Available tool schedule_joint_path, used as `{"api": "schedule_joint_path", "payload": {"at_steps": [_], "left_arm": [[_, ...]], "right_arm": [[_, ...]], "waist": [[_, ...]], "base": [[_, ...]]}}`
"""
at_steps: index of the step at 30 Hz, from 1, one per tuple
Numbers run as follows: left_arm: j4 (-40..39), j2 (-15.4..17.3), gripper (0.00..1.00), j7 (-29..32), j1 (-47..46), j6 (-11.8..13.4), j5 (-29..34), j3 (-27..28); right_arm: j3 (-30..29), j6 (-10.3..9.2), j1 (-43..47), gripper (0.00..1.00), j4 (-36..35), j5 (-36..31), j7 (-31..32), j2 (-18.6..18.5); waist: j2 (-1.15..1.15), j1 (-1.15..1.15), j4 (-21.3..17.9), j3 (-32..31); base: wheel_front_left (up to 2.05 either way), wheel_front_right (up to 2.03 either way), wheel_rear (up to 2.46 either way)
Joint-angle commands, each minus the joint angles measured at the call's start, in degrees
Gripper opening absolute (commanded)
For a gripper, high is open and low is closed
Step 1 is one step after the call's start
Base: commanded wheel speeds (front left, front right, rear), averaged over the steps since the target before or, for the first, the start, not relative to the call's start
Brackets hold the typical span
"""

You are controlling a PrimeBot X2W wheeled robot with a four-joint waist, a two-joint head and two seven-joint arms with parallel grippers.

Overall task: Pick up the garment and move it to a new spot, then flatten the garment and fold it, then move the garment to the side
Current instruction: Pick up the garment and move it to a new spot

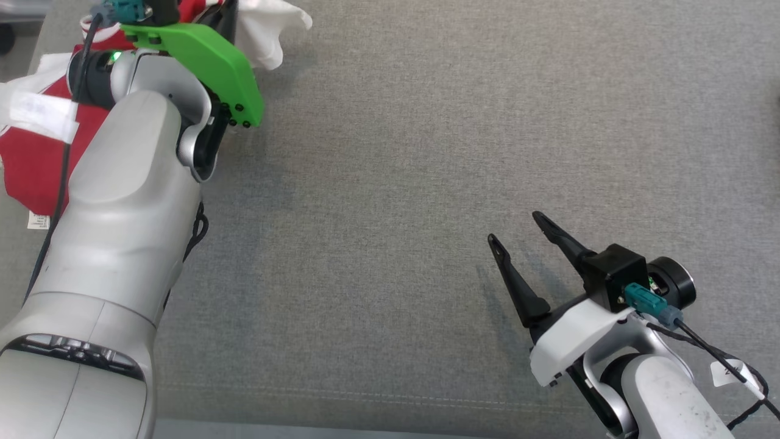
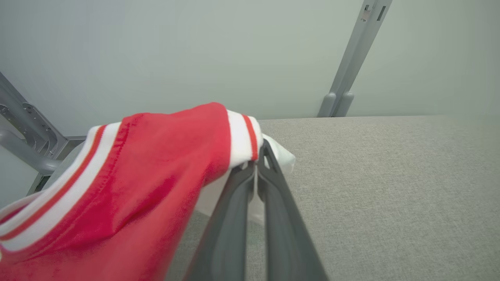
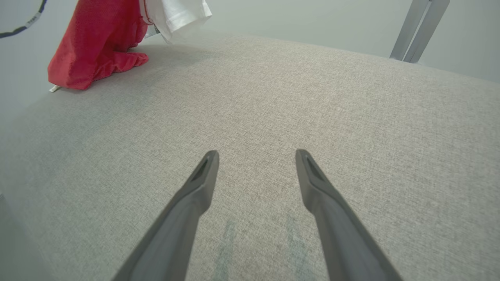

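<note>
The garment (image 1: 36,164) is red with white, red-striped trim and white parts, bunched at the table's far left corner. Most of it is hidden behind my left arm in the head view. In the left wrist view my left gripper (image 2: 259,156) is shut on the garment (image 2: 136,179), its two fingers pinching the striped white cuff and a white fold. The right wrist view shows the garment (image 3: 97,43) hanging down to the table, its lower part resting on the surface. My right gripper (image 1: 515,228) stands open and empty over bare table at the lower right, also seen as the right gripper (image 3: 256,156).
The grey fabric-covered table (image 1: 426,152) stretches wide between the two arms. A green bracket (image 1: 207,67) sits on my left wrist. Grey frame posts (image 2: 351,66) rise behind the table's far edge. The table's near edge runs along the bottom of the head view.
</note>
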Motion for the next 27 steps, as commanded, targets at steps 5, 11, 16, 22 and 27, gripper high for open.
{"api": "schedule_joint_path", "payload": {"at_steps": [5, 11, 16, 22, 27], "left_arm": [[-3.34, -1.84, 0.0, 0.54, -2.9, -0.59, 0.61, -2.21], [-7.29, -3.39, 0.0, 1.49, -5.03, -0.8, 1.91, -5.07], [-11.48, -4.76, 0.0, 1.13, -6.74, -0.61, 1.17, -6.48], [-19.09, -5.04, 0.0, -0.38, -7.5, -0.28, -1.07, -8.88], [-27.01, -5.06, 0.0, -2.78, -6.68, 1.62, -6.83, -10.24]], "right_arm": [[0.8, -0.02, 0.71, 1.0, 2.36, 0.7, -2.13, 1.73], [1.51, -0.02, 0.01, 1.0, 5.17, 1.3, -4.63, 3.26], [2.42, -0.02, -0.36, 1.0, 7.5, 1.87, -6.44, 4.26], [2.02, -0.02, 0.72, 1.0, 10.1, 2.5, -8.49, 5.23], [1.45, -0.02, 1.64, 1.0, 11.35, 2.05, -9.08, 5.46]], "waist": [[0.0, 0.0, -5.36, -3.01], [0.0, 0.0, -11.69, -4.53], [0.0, 0.0, -17.41, -5.74], [0.0, 0.0, -22.65, -7.2], [0.0, 0.0, -23.85, -8.22]], "base": [[0.0, 0.0, 0.0], [0.0, 0.0, 0.0], [0.0, 0.0, 0.0], [0.0, 0.0, 0.0], [0.0, 0.0, 0.0]]}}
